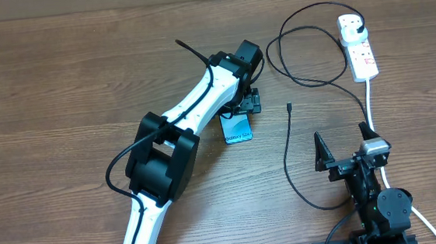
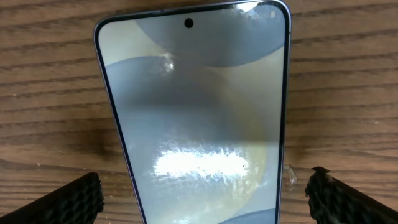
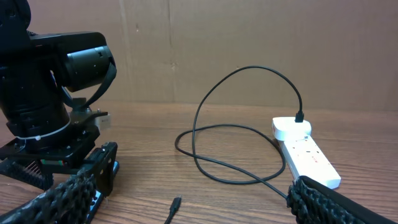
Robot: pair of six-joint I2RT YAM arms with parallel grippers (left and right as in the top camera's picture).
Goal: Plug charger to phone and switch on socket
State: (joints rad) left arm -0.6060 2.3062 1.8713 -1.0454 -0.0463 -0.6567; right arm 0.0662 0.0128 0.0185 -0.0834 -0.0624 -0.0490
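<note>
— Lying flat, is it, the phone?

— Yes, face up on the brown, grained wooden table, near its middle and right under the left gripper. It is a slim glass slab with rounded corners, a thin metallic rim and a small round camera hole at the top edge. The glossy screen throws back a patch of glare.

— And that gripper's grip?

— The left fingers stand wide apart, one on each side of the phone's middle. Their pads are black and ribbed, and I see them touching nothing.

— The charger?

— The charger is a thin black cable, loose on the wood to the right of the phone. Its small connector tip lies free, well apart from the phone. The cable swings in big loops up to a black plug seated in the far end of the socket.

— What is the socket like?

— A long white plastic strip with rounded ends and red marks on top, at the far right. A thick white lead runs from it toward the right arm.

— And the right gripper?

— The right gripper sits near the front edge. Its jaws are spread wide and empty, with the same ribbed black pads, and it faces the cable and strip.
</note>
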